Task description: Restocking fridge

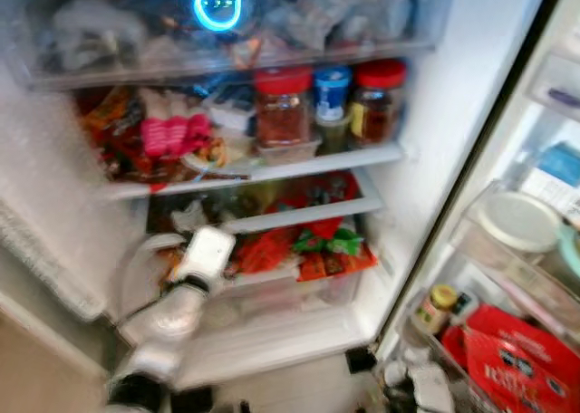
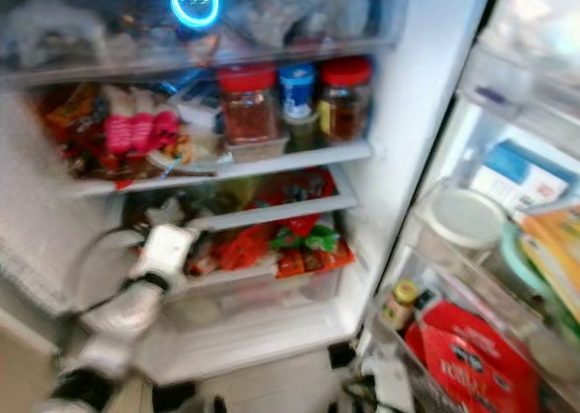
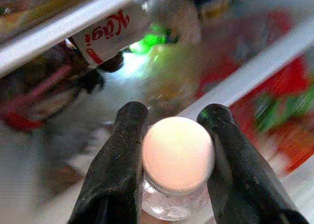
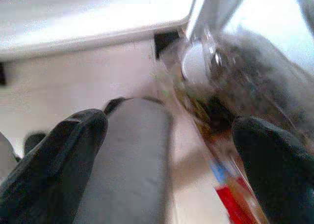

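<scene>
The fridge (image 1: 426,159) stands open, its door (image 1: 544,277) swung to the right. The left arm (image 1: 168,322) reaches up from below into the lower shelf area, its white wrist near the left end of a white rail. In the left wrist view the left end effector (image 3: 176,150) is clamped on a bottle (image 3: 177,157) with a pale round cap; both black fingers (image 3: 117,160) press against the cap's sides, and clear plastic shows just under it. The bottle sits at the front of the lower shelf (image 1: 299,214), between the white rails; beyond it lies a white container with red lettering (image 3: 108,32) under the upper rail, with something glowing green just beside it, too blurred to name.

On the middle shelf three jars stand side by side: a red-lidded jar (image 1: 283,105), a blue-lidded jar (image 1: 332,100) and another red-lidded jar (image 1: 376,96). To their left lie pink packets (image 1: 172,132) among other wrapped food. Red and green packets (image 1: 317,245) fill the lower level. A blue ring light (image 1: 217,7) is reflected in the clear front of the top drawer.

The door bins hold a white-lidded tub (image 1: 517,221), a small yellow-capped jar (image 1: 439,304) and a red bag (image 1: 521,359).

The right end effector (image 4: 176,155) hangs low beside the door, its fingers wide apart with a grey, rounded object showing between them; past them the wrist view shows pale floor and what is probably a clear door bin
</scene>
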Robot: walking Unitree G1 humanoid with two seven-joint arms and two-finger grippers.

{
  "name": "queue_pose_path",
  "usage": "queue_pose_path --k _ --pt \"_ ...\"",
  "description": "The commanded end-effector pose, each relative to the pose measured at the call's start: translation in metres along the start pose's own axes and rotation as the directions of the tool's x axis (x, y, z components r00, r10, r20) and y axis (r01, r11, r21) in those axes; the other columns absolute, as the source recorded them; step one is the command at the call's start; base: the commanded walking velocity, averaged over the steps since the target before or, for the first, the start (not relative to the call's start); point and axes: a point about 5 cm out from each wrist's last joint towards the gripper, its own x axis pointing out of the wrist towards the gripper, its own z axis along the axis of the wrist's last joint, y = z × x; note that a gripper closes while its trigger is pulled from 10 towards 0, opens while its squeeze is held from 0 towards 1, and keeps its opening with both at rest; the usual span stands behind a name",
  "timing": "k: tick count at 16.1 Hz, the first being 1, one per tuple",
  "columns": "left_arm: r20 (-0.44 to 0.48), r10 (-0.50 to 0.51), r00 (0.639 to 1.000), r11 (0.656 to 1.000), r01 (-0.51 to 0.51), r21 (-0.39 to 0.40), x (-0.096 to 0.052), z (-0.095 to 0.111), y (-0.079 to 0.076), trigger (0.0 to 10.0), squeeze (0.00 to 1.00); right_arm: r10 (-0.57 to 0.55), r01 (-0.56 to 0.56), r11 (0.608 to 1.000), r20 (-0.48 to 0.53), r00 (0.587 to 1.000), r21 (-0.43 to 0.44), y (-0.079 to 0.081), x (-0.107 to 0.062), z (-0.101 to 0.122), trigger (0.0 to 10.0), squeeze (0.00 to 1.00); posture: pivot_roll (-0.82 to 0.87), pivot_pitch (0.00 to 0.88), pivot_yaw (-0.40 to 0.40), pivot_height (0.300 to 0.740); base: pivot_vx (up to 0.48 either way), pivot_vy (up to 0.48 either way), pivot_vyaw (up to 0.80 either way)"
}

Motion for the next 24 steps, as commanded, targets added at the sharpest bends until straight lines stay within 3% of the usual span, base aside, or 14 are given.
queue_pose_path --k 1,2,3,4,8,9,11,15,18,24 --pt "0.059 -0.046 0.997 0.991 0.038 0.128 0.006 0.017 -0.006 10.0 0.0 -0.015 0.015 1.0 -0.014 1.0 -0.005 -0.006 -0.002 -0.004 10.0 0.0 -0.06 0.0 0.017 0.637 0.0 0.0 0.0" --pt "0.051 -0.091 0.995 0.942 0.069 0.328 0.006 0.017 -0.004 10.0 0.0 -0.015 0.015 1.0 -0.014 1.0 -0.004 -0.006 -0.002 -0.004 10.0 0.0 -0.06 0.0 0.018 0.637 0.0 0.0 0.0" --pt "0.032 -0.112 0.993 0.884 0.085 0.46 0.006 0.016 0.0 10.0 0.0 -0.015 0.015 1.0 -0.013 1.0 -0.003 -0.006 -0.002 -0.004 10.0 0.0 -0.06 0.0 0.02 0.637 0.0 0.0 0.0" --pt "0.023 -0.109 0.994 0.85 0.081 0.521 0.006 0.014 0.004 10.0 0.0 -0.015 0.015 1.0 -0.013 1.0 -0.002 -0.006 -0.001 -0.004 10.0 0.0 -0.06 0.0 0.022 0.637 0.0 0.0 0.0" --pt "-0.025 -0.099 0.995 0.784 0.094 0.614 0.007 0.004 0.01 10.0 0.0 -0.014 0.014 1.0 -0.014 1.0 0.002 -0.005 -0.001 -0.004 10.0 0.0 -0.06 0.0 0.022 0.637 0.0 0.0 0.0" --pt "-0.083 -0.085 0.993 0.745 0.119 0.656 0.006 -0.009 0.013 10.0 0.0 -0.015 0.015 1.0 -0.013 1.0 0.006 -0.005 -0.001 -0.004 10.0 0.0 -0.07 0.0 0.025 0.637 0.0 0.0 0.0" --pt "-0.126 -0.078 0.989 0.749 0.142 0.647 0.003 -0.019 0.012 10.0 0.0 -0.019 0.019 1.0 -0.009 1.0 0.012 -0.005 -0.001 -0.004 10.0 0.0 -0.07 0.0 0.024 0.637 0.0 0.0 0.0" --pt "-0.111 -0.044 0.993 0.768 0.105 0.632 0.007 -0.017 0.012 10.0 0.0 -0.015 0.015 1.0 -0.006 1.0 -0.018 -0.005 -0.002 -0.004 10.0 0.0 -0.07 0.0 0.018 0.637 0.0 0.0 0.0" --pt "-0.094 -0.033 0.995 0.769 0.085 0.634 0.011 -0.014 0.015 10.0 0.0 -0.015 0.015 1.0 -0.002 1.0 -0.01 -0.005 -0.002 -0.003 10.0 0.0 -0.07 0.0 0.018 0.637 0.0 0.0 0.76" --pt "-0.079 -0.084 0.993 0.78 0.115 0.615 0.013 -0.012 0.006 10.0 0.0 -0.015 0.015 1.0 -0.005 1.0 0.015 -0.004 -0.001 -0.004 10.0 0.0 -0.06 0.0 0.019 0.637 0.0 0.0 0.13"
